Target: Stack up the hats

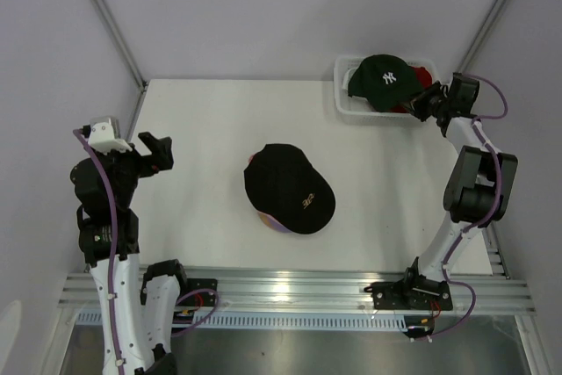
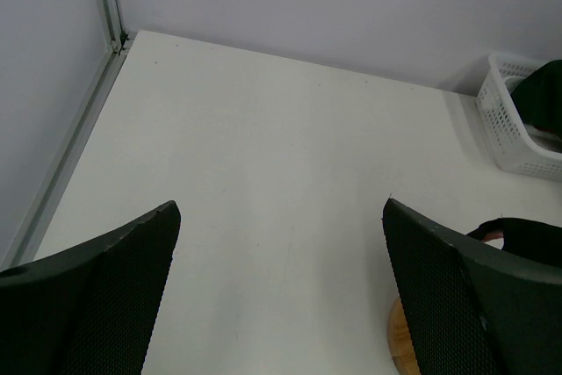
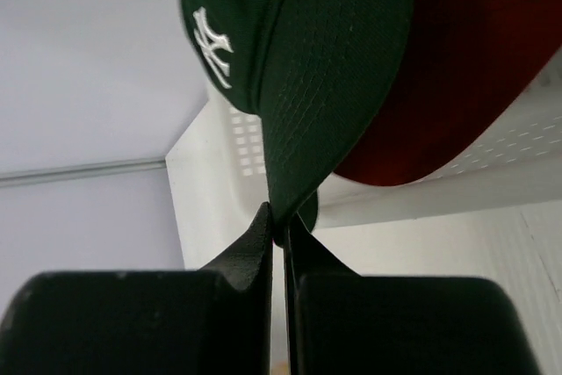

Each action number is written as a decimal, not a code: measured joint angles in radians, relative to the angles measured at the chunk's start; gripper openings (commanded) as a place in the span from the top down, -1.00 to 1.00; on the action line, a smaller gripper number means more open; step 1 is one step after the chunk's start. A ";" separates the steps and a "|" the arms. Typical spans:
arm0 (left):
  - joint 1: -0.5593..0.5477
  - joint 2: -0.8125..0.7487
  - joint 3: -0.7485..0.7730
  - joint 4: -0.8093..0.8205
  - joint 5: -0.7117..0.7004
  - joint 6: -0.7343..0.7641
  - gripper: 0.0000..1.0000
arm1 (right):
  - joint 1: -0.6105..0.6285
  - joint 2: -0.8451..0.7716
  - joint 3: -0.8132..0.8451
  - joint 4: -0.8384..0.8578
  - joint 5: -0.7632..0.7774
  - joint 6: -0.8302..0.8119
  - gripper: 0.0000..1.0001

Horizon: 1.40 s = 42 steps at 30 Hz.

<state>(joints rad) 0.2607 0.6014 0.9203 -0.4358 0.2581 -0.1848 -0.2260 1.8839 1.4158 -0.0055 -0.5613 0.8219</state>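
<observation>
I am looking down on a white table (image 1: 202,129) boxed in by pale lilac walls and aluminium frame posts.

My right claw (image 3: 279,226) sits at about 1 o'clock on the table. It is pinched almost flat on the tip of the dark green cap's (image 1: 385,81) brim, with only the thin peak between its fingers. I judge the brim is the sensible handle: it is stiff and sticks out over the basket wall, while the crown is soft and would crumple. From the claw, the cap's crown lies at about 10 o'clock, white logo facing up, inside the white mesh basket (image 1: 344,104). A red cap (image 3: 474,68) lies directly under it in the same basket, so the green one has to come out first.

Going outward, at about 8 o'clock from that claw and near the table's centre, a black cap (image 1: 288,186) tops the growing stack, with a purple edge (image 1: 274,224) peeping out beneath its rim. The left wrist view shows the orange edge of a many-coloured cap under the black one, which I take as the reason the black one sits domed and not flattened.

My left claw (image 1: 158,153) hangs at 9 o'clock, spread wide with nothing in it, well apart from the stack and out of the carrying path. I cannot pick out a white cap anywhere.
</observation>
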 measured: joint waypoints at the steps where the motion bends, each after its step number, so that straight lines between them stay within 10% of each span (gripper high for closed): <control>1: 0.000 0.000 0.000 0.000 0.000 0.000 -0.99 | -0.005 0.026 0.000 -0.002 -0.006 0.002 1.00; 4: 0.000 0.000 0.000 0.000 -0.001 0.000 -0.99 | -0.007 0.063 -0.003 0.038 -0.014 0.018 0.98; 11: 0.000 0.000 0.000 0.000 -0.009 0.000 -0.99 | -0.008 0.049 -0.109 0.153 0.037 0.062 0.14; 42: 0.000 0.000 0.000 0.001 -0.011 0.000 -0.99 | 0.021 0.025 -0.278 0.652 0.235 0.399 -0.18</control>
<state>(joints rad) 0.2607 0.6018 0.9203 -0.4347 0.2470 -0.1852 -0.2050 1.9091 1.1374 0.6464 -0.3267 1.2205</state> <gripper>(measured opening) 0.994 0.591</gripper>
